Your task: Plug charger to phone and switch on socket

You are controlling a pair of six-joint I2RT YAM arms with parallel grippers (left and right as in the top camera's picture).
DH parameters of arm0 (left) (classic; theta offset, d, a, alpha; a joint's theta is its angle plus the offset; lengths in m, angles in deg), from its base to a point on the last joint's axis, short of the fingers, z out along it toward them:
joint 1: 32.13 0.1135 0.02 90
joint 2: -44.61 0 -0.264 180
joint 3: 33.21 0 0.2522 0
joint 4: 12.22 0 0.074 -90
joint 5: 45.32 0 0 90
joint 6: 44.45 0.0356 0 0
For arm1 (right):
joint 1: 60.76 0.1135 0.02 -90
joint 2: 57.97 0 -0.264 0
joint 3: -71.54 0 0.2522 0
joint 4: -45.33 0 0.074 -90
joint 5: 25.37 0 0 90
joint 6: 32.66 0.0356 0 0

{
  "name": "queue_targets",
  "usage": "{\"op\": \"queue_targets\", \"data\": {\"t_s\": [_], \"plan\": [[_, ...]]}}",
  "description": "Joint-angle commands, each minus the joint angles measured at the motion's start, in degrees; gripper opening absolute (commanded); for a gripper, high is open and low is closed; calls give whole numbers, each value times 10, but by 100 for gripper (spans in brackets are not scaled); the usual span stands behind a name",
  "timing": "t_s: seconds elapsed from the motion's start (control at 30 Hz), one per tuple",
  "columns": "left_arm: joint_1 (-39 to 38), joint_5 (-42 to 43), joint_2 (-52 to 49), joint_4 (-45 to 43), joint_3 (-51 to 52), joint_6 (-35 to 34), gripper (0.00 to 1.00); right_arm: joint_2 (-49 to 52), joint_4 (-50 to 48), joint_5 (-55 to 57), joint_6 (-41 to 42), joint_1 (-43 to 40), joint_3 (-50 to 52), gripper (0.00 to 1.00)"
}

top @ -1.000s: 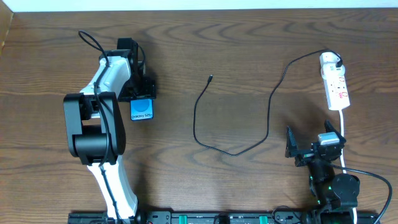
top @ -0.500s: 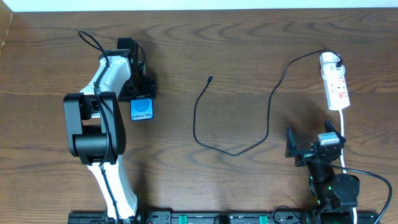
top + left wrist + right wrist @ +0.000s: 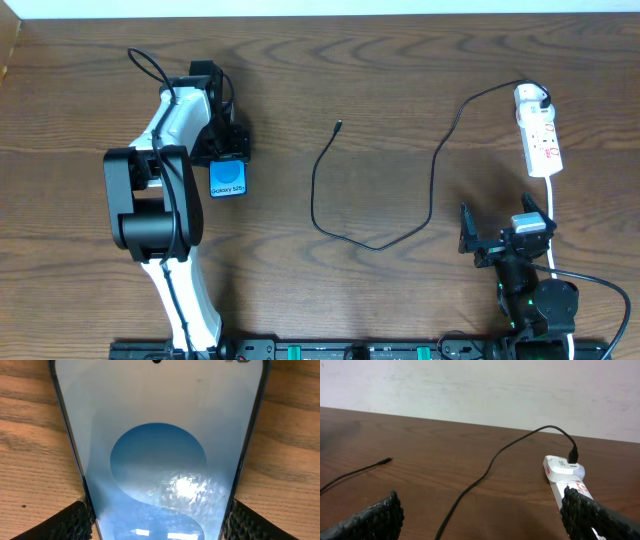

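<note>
Right wrist — socket (image 3: 563,473) on brown table (image 3: 420,435), pale wall (image 3: 470,385) behind.

phone (image 3: 228,181) far end hidden under left hand (image 3: 224,154), socket (image 3: 561,467) near end behind right hand (image 3: 480,507)

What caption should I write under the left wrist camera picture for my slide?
Left pincer gripping the blue phone by its edges, on the wooden table.

The table (image 3: 400,80) offers passage between phone (image 3: 228,180) and charger (image 3: 370,247), whose loop sprawls across its middle.
</note>
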Motion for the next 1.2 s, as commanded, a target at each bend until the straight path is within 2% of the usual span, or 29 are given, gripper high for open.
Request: {"op": "queue_targets", "data": {"t_s": [0.0,0.37,1.17], "plan": [[-3,-7,28,5,-20,-3,73,0,2,2,8,-2,1,99],[-3,4,40,8,-6,-6,73,0,2,2,8,-2,1,99],[-3,19,40,-96,118,-21,75,0,2,2,8,-2,1,99]]}}
